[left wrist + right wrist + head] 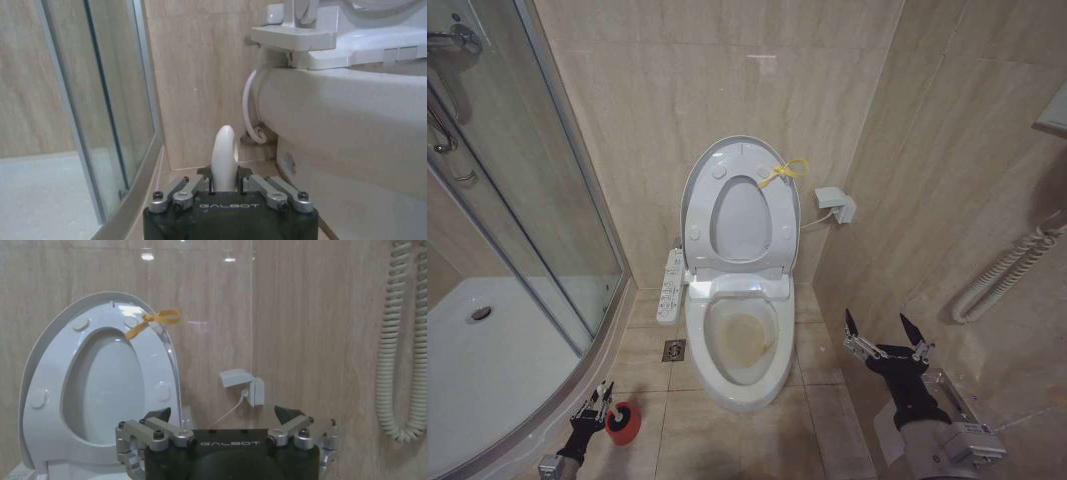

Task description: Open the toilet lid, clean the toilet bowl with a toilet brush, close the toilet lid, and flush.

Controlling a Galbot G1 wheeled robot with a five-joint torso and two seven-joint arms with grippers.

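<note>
Gripping low on the left, the left gripper (pixel 225 186) has its jaws clamped on the toilet brush (pixel 225 157), whose white handle rises between them while the brush sits in its red holder cup (pixel 622 422) on the floor tiles. Over on the right, the right gripper (pixel 888 337) hangs beside the toilet bowl (pixel 740 350) with jaws wide apart, holding nothing. The toilet lid (pixel 705 178) stands raised against the wall, seat (pixel 60 390) up with it, yellow cord loop (pixel 784 172) at its rim (so the opening looks done). The bowl is exposed, brownish stain inside.

Risks, as I judge them: the cup may lift with the brush and tip, since the head sits snug inside. A slim, smooth handle could also twist in the grip. The glass shower door (pixel 557 230) stands close on the left, the bidet control panel (pixel 668 287) juts from the bowl's near side, and the floor drain (pixel 674 350) lies between cup and bowl. A swing across could clip that panel.
</note>
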